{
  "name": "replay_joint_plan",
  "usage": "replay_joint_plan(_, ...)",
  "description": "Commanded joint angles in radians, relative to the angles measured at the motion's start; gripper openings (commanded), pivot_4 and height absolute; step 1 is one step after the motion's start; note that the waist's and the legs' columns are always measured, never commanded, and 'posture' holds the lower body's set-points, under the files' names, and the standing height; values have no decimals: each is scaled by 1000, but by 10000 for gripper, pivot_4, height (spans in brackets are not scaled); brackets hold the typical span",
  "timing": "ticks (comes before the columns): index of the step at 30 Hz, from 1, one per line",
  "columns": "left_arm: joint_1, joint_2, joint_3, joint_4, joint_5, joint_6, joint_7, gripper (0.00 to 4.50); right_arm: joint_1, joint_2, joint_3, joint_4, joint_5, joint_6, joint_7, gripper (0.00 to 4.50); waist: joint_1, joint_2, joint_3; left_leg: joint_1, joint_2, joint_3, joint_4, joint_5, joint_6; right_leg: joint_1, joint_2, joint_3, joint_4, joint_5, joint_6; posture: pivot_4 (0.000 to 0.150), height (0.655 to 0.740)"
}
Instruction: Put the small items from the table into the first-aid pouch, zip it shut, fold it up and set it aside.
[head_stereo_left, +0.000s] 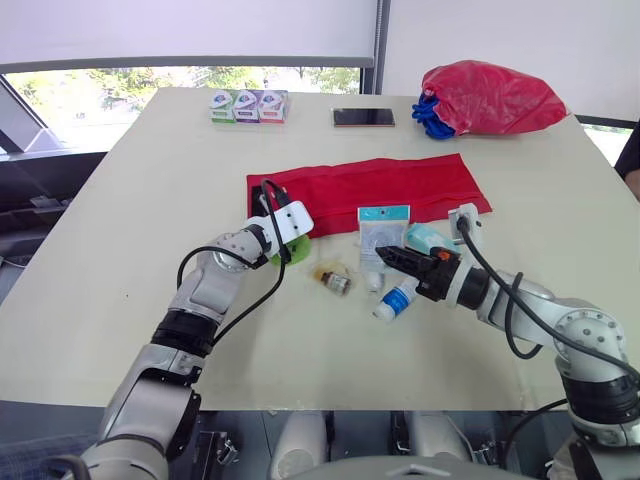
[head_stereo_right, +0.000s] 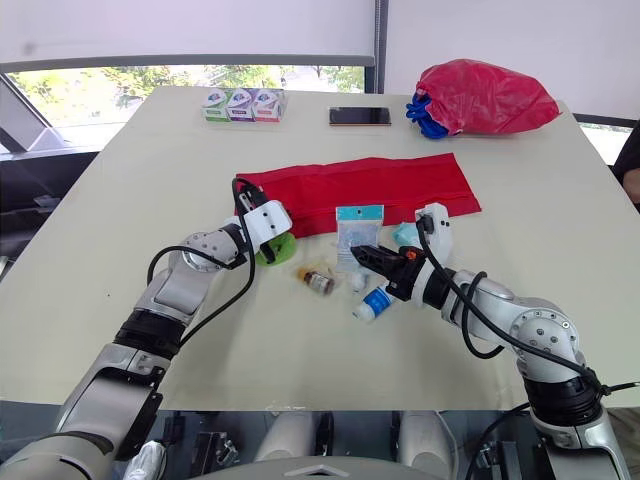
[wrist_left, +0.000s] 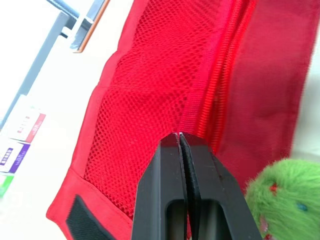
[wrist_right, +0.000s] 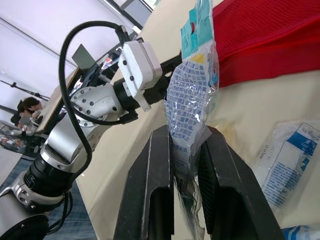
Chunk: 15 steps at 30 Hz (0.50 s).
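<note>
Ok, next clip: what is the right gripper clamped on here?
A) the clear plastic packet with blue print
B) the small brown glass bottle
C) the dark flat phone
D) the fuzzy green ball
A: in the right wrist view, the right gripper is pinched shut on the lower end of the clear plastic packet with blue print, which stands up between its jaws.

Left arm (head_stereo_left: 205, 290) bent at elbow, forearm reaching forward over worktop. Left tool (wrist_left: 179, 137): fingers pressed together, tips angled down. Right arm (head_stereo_left: 540, 300) reaching inward toward centre. Right tool (wrist_right: 187, 131): fingers clamped on packet (wrist_right: 192, 100).
</note>
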Motion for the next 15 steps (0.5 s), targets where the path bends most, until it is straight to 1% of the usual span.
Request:
replay_joint_plan(1, -4, -5, 11, -31, 18, -25, 38, 911, -20, -5, -30, -23, 5, 0, 13, 1305, 0, 0, 0, 0, 0, 0, 0, 0, 0, 0, 0, 0, 0, 0, 0, 1500, 7400)
replay_joint_plan(2, -2, -5, 12, -35, 24, -32, 50, 911, -19, -4, -30, -25, 5, 0, 11, 1305, 0, 0, 0, 0, 0, 0, 0, 0, 0, 0, 0, 0, -1, 0, 0, 1500, 7400)
replay_joint_plan(5, 5, -2, 12, -54, 43, -42, 73, 7195, -17, -8, -32, -30, 9, 2, 6, 1305, 0, -1, 0, 0, 0, 0, 0, 0, 0, 0, 0, 0, -1, 0, 0, 1500, 7400)
replay_joint_plan(6, 7, -1, 10, -61, 51, -43, 80, 10981, -16, -10, -32, -31, 11, 4, 5, 1305, -1, -1, 1, 0, 0, 0, 0, 0, 0, 0, 0, 0, -1, 0, 0, 1500, 7400)
replay_joint_plan(7, 13, 2, 6, -76, 66, -41, 89, 16440, -16, -12, -32, -32, 14, 5, 4, 1305, 0, -1, 1, 0, 0, 0, 0, 0, 0, 0, 0, 0, -1, 0, 0, 1500, 7400)
replay_joint_plan(8, 21, 5, 0, -96, 88, -38, 100, 20452, -16, -15, -33, -33, 17, 7, 3, 1305, 0, -1, 1, -1, 0, 0, 0, 0, 0, 0, 0, 0, -1, 0, 0, 1500, 7400)
replay_joint_plan(10, 37, 10, -12, -141, 130, -21, 110, 31101, -16, -22, -33, -33, 24, 11, 2, 1305, 0, -1, 1, -1, 0, 0, -1, 0, 0, 0, 0, 0, -1, 0, 0, 1500, 7400)
replay_joint_plan(12, 54, 9, -28, -197, 173, 22, 102, 40045, -19, -30, -34, -30, 32, 18, 3, 1305, 0, -1, 1, -1, 1, 0, -1, 0, 0, 0, 0, 0, -2, 0, 0, 1500, 7400)
replay_joint_plan(15, 67, 6, -50, -257, 241, 86, 91, 40045, -21, -39, -33, -27, 40, 27, 6, 1305, 0, -1, 1, -1, 1, 0, -1, 0, 0, 0, -1, 0, -2, 0, 0, 1500, 7400)
